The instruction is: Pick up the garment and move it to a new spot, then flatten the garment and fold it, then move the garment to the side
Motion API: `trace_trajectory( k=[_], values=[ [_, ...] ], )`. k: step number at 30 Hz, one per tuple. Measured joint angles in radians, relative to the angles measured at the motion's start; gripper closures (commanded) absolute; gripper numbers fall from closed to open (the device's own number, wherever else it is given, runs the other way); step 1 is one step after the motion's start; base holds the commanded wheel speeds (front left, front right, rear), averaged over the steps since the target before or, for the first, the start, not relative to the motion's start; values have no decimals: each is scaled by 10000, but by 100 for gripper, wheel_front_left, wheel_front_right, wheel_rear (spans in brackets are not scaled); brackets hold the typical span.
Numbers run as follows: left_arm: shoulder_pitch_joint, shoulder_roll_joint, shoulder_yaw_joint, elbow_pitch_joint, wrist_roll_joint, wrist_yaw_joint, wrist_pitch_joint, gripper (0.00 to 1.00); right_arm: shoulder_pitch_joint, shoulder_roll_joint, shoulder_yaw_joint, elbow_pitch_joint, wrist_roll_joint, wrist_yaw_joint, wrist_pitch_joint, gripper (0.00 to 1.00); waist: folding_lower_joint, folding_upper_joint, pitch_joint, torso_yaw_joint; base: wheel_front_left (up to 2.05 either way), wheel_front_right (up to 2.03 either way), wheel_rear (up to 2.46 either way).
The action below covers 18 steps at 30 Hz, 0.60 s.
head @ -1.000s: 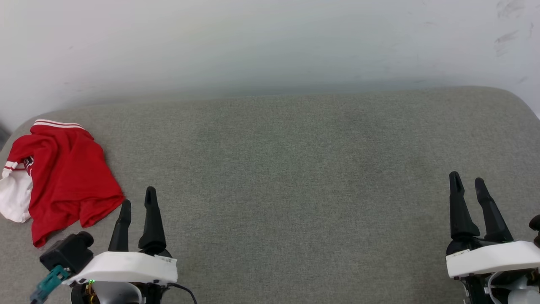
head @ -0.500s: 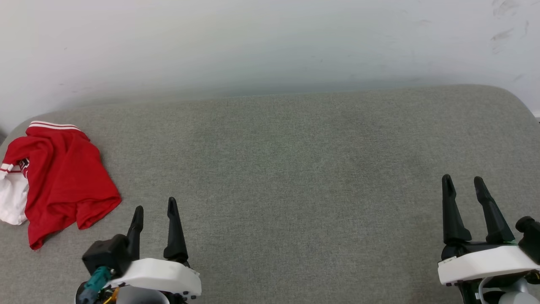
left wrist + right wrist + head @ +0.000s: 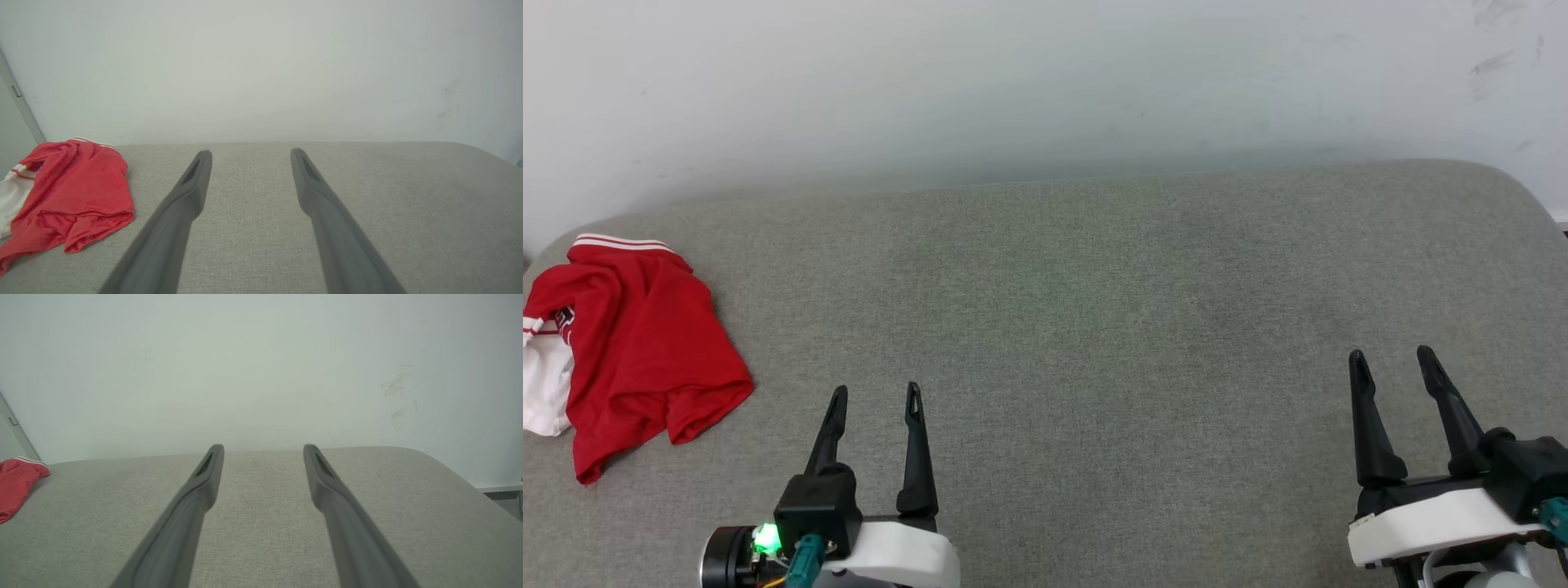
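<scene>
Lying in a crumpled heap, the garment [image 3: 645,343] sits at the left end of the bench [image 3: 1094,286], with its striped trim [image 3: 617,242] toward the back-left corner and its white sleeve [image 3: 543,392] spilling toward the left edge. It looks like thin knit cloth: light, limp and not fragile, so it should sag and swing from whatever point is pinched, and a single layer may slide out of a shallow hold. The grey weave under it looks rough enough to drag on the fabric, so lifting would probably serve better than sliding. The best places to take hold look like the raised folds along its right side, or the doubled red flap [image 3: 698,416] at the near corner of the heap, where the cloth stands off the surface and a finger could get underneath. Gripping through several layers would carry the whole bundle but keep it bunched.

Beside the heap and apart from it, the left gripper [image 3: 876,390] hovers near the front edge, fingers spread with nothing between them. Well away at the right end, the right gripper [image 3: 1390,354] is likewise spread and empty. Behind the back edge rises a pale wall [image 3: 1045,82].
</scene>
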Motion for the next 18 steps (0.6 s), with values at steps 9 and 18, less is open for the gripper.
trace_trajectory(
  k=[9,18],
  values=[
    [20,48,-245,-86,-12,84,-201,0,36,-2,8,-4,-732,2,-201,0,0,0,14,8,0,0,0],
    [550,-765,965,-132,299,-1609,-368,0,64,-4,19,73,-1099,2,-391,0,0,0,-7,14,0,0,0]
  ],
)
